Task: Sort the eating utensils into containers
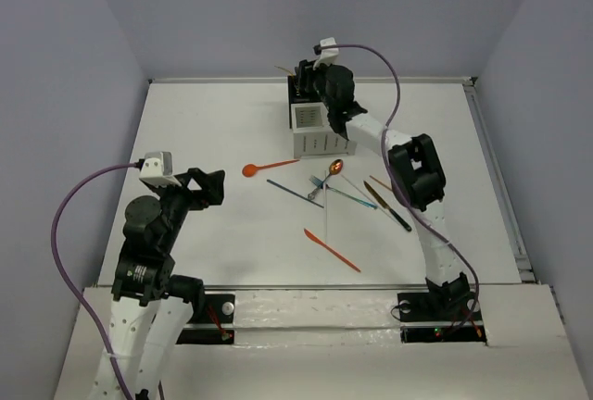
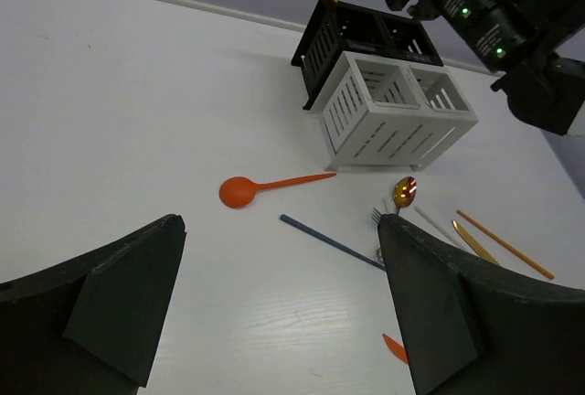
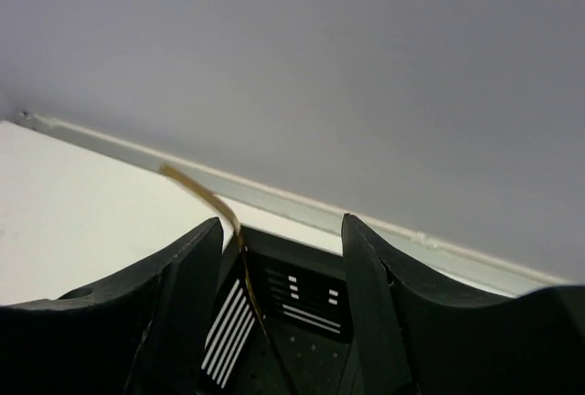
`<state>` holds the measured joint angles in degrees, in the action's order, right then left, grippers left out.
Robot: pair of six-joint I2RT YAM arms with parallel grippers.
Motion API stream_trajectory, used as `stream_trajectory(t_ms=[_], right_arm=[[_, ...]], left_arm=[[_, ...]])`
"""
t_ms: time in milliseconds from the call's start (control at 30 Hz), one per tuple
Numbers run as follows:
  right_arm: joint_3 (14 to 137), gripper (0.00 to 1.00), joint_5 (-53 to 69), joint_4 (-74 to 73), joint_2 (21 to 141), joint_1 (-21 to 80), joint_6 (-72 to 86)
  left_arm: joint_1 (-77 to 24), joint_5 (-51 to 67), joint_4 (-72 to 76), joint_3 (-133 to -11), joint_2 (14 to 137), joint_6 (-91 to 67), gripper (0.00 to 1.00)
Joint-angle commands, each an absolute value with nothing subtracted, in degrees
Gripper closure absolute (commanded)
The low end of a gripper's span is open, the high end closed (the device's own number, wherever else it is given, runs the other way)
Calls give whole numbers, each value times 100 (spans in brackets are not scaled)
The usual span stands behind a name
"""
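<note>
Right gripper (image 3: 283, 230): over the back black compartment of the containers (image 1: 315, 124), fingers parted, gripping nothing. A gold utensil (image 3: 208, 197) stands in that compartment with its curved top poking out, just beside one finger; touching or not, I cannot tell

Left gripper (image 2: 281, 223): high over the table (image 1: 204, 141), fingers spread wide, empty, touching nothing

The loose utensils lie flat in front of the white compartments: orange spoon (image 1: 269, 168) nearest my left arm, gold spoon (image 1: 334, 168) and dark blue stick (image 1: 295, 193) beyond it, orange knife (image 1: 331, 250) nearer the bases

Handling, my guess: all thin, light and stiff, the glossy ones likely slippery and apt to swivel in a pinch. They hug the table, so there is little to get under. I would take the orange spoon across mid-handle, fingers square to it
</note>
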<state>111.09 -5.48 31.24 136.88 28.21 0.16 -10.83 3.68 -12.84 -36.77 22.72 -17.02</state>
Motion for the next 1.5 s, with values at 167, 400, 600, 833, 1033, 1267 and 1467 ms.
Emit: stream_trajectory(t_ms=[167, 400, 600, 833, 1033, 1267, 1467], right_arm=[[8460, 43, -351, 2410, 10426, 2865, 1133], [6113, 71, -780, 688, 8422, 2865, 1828], [5160, 75, -493, -649, 7612, 2865, 1951], [4755, 64, 527, -915, 7628, 2865, 1898], [4931, 51, 176, -423, 8235, 2997, 2363], [5404, 51, -500, 360, 9052, 3049, 3172], [5896, 61, -642, 151, 9588, 3391, 2587]], left_arm=[[-1055, 536, -940, -3832, 2004, -1626, 1], [-1124, 615, -914, -3797, 1916, -1661, 1], [-1300, 589, -932, -3797, 1811, -1670, 1], [-1362, 571, -932, -3788, 1732, -1670, 1], [-1415, 563, -940, -3788, 1705, -1679, 1], [-1415, 571, -932, -3788, 1714, -1679, 1], [-1468, 536, -940, -3788, 1714, -1679, 1]])
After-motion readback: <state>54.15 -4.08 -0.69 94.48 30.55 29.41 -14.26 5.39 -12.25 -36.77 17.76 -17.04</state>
